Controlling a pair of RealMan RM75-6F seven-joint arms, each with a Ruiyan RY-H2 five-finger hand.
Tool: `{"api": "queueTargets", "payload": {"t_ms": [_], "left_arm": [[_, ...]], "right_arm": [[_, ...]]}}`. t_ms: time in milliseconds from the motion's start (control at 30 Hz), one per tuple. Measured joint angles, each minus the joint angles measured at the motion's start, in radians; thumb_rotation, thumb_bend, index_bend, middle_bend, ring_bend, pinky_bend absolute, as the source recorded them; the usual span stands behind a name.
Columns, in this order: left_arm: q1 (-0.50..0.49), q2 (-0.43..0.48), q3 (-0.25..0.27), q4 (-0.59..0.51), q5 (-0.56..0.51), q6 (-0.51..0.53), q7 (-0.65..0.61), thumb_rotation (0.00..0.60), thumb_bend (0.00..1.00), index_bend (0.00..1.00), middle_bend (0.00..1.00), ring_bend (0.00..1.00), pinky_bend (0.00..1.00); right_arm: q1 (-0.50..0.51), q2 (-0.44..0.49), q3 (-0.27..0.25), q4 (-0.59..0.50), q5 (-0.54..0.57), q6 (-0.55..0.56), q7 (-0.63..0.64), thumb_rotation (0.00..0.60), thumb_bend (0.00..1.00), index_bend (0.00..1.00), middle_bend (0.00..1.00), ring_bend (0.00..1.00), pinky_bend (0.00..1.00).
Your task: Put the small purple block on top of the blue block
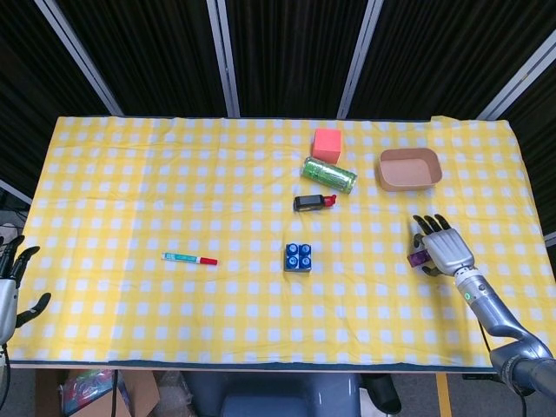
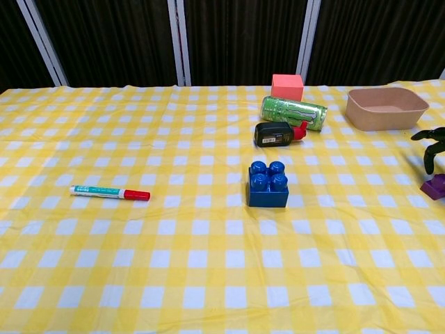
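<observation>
The small purple block (image 1: 419, 259) is lying on the yellow checked tablecloth (image 1: 156, 191) near the right edge of the table, well apart from the blue block (image 1: 299, 257), which is standing near the middle of the cloth with its studs facing up; in the chest view the purple block (image 2: 436, 186) is showing only partly at the right border, and the blue block (image 2: 268, 184) is sitting in front of the camera.

The right hand (image 1: 443, 248) is resting just beside the purple block, on its right side, with the fingers (image 1: 426, 223) spread apart and pointing toward the far side of the table; it is holding nothing, and I cannot tell if it is touching the block; in the chest view only dark fingertips (image 2: 431, 138) are showing at the right border above the purple block.

The left hand (image 1: 10, 291) is staying off the cloth at the left border of the head view, fingers apart and holding nothing.

Behind the blue block a black object with a red tip (image 1: 314, 203) is lying; further back a green can (image 1: 328, 175) is lying on its side, and just behind it a pink cube (image 1: 327, 143) is standing; a tan tray (image 1: 408, 169) is sitting at the right rear; a marker pen (image 1: 189, 258) with a red cap is lying on the left part of the cloth.
</observation>
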State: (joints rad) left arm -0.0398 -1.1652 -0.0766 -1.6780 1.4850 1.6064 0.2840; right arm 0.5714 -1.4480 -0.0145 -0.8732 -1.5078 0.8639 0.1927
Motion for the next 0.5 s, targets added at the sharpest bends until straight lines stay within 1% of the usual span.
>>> {"api": "queueTargets", "payload": {"t_ms": [200, 500], "left_arm": [[0.000, -0.006, 0.002, -0.002, 0.004, 0.000, 0.013, 0.600, 0.24, 0.20, 0.09, 0.00, 0.05], [0.000, -0.011, -0.001, -0.003, -0.001, 0.001, 0.027, 0.600, 0.24, 0.20, 0.09, 0.00, 0.05]], "right_arm": [[0.000, -0.020, -0.011, 0.043, -0.015, 0.006, 0.037, 0.600, 0.29, 0.42, 0.00, 0.00, 0.00], [0.002, -0.052, -0.022, 0.105, -0.033, 0.020, 0.084, 0.600, 0.29, 0.49, 0.02, 0.00, 0.00]]}}
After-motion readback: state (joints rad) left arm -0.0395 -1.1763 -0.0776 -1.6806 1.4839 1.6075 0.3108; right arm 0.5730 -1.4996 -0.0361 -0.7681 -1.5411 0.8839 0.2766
